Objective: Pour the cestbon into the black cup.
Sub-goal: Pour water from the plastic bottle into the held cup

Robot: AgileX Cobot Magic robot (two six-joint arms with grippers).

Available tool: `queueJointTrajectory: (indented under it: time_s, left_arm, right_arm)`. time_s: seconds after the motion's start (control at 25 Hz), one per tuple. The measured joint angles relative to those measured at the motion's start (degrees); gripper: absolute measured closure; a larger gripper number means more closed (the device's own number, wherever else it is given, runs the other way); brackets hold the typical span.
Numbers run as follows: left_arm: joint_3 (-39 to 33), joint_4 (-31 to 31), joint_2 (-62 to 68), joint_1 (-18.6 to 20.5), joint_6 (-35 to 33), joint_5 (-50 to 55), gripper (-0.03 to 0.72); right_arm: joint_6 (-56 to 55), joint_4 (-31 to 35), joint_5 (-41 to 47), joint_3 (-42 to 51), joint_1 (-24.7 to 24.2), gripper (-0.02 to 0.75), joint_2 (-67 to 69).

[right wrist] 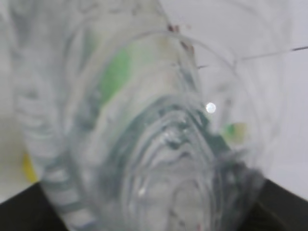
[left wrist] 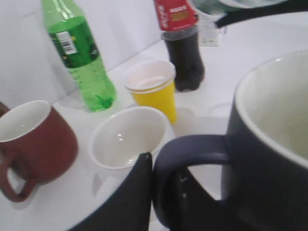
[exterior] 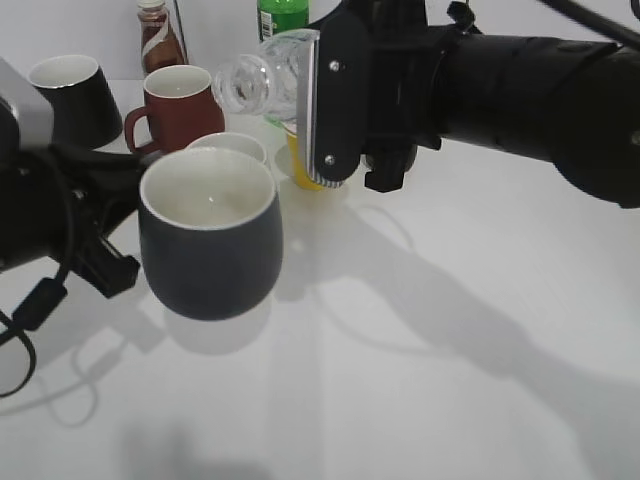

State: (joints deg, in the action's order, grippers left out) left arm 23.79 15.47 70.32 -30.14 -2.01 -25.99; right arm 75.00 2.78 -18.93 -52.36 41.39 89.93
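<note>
Right tool (exterior: 335, 105) grips tilted cestbon (exterior: 255, 75); left tool (exterior: 85, 215) holds black cup (exterior: 210, 240) apart below.

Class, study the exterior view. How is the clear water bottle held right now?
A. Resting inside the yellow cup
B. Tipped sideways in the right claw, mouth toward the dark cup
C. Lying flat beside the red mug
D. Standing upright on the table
B: the right claw holds the clear bottle tipped on its side, mouth pointing left, up and behind the dark cup.

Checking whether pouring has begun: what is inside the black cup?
The black cup shows only a bare white inside, no water visible. Its bottom is hidden by the rim.
</note>
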Motion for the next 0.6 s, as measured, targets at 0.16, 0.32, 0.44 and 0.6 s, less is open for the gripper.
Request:
queueJointTrajectory:
  time_s: [0.16, 0.32, 0.44, 0.6]
  left_arm:
    - [0.0, 0.0, 0.0, -1.6, 0.0, 0.53, 0.638]
    - [0.0, 0.0, -1.26, -1.97, 0.0, 1.44, 0.638]
    - [0.0, 0.0, -2.4, -1.97, 0.0, 2.11, 0.638]
    - [0.0, 0.05, -2.47, -2.03, 0.0, 3.04, 0.638]
  right_arm:
    - [3.97, 0.07, -2.31, 0.0, 0.0, 0.269, 0.78]
    - [7.94, 1.07, -4.89, 0.0, 0.0, 0.269, 0.87]
    - [10.24, 1.26, -8.12, -0.04, 0.0, 0.269, 0.87]
    - [13.38, 1.31, -10.75, -0.04, 0.0, 0.269, 0.87]
